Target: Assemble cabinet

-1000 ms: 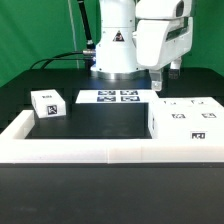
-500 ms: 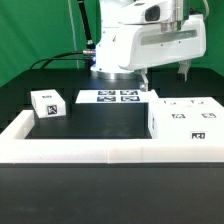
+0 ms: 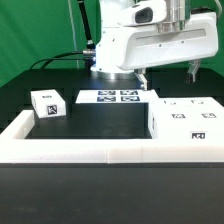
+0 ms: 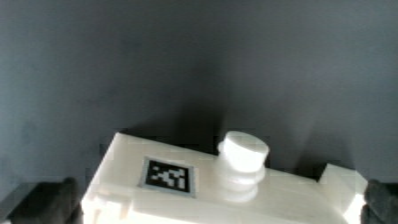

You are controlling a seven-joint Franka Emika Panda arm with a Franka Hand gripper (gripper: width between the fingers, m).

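The large white cabinet body (image 3: 186, 118) lies on the black table at the exterior view's right, with square tags on its top and front. A small white cabinet block (image 3: 46, 104) with a tag stands at the left. My gripper (image 3: 168, 76) hangs open and empty above the body's back edge, its two fingers (image 3: 143, 79) spread wide. In the wrist view a white cabinet part (image 4: 151, 195) with a tag (image 4: 169, 177) and a short round peg (image 4: 242, 160) lies below the gripper. Nothing sits between the jaws.
The marker board (image 3: 115, 97) lies flat in front of the robot base (image 3: 115, 55). A long low white border rail (image 3: 100, 152) runs along the front and up the left side (image 3: 20, 122). Green curtain behind.
The hand has turned from edge-on to broadside but stayed at about the same place. The jaws stay wide open. The parts have not moved.
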